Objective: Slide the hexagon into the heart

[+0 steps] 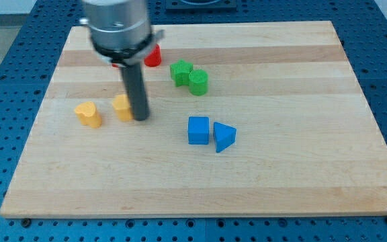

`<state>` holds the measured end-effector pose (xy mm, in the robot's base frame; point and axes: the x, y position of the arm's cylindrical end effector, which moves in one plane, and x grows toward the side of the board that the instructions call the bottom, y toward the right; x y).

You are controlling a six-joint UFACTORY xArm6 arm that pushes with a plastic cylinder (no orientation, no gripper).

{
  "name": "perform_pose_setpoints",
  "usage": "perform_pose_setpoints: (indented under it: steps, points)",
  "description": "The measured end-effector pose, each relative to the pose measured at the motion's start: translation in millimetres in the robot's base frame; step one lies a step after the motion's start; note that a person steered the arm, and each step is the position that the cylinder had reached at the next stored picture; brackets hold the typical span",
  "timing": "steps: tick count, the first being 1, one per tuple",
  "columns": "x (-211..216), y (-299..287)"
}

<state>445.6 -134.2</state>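
A yellow heart block (87, 113) lies at the view's left on the wooden board (281, 175). A yellow hexagon block (121, 106) lies just to the heart's right, a small gap apart, partly hidden by the rod. My tip (141, 119) rests on the board against the hexagon's right side.
A red block (154, 56) sits partly hidden behind the arm near the view's top. A green star-like block (181, 72) touches a green round block (198, 82). A blue cube (198, 130) stands beside a blue triangle (224, 137) at the middle.
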Motion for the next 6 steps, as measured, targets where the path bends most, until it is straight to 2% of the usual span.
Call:
perform_pose_setpoints:
  steps: [1,2,4,5,6]
  points:
    - [-12.2,8.1]
    - [-45.8,46.9]
    - [-54.4,-47.9]
    - [-59.9,-40.6]
    - [-113.9,-78.7]
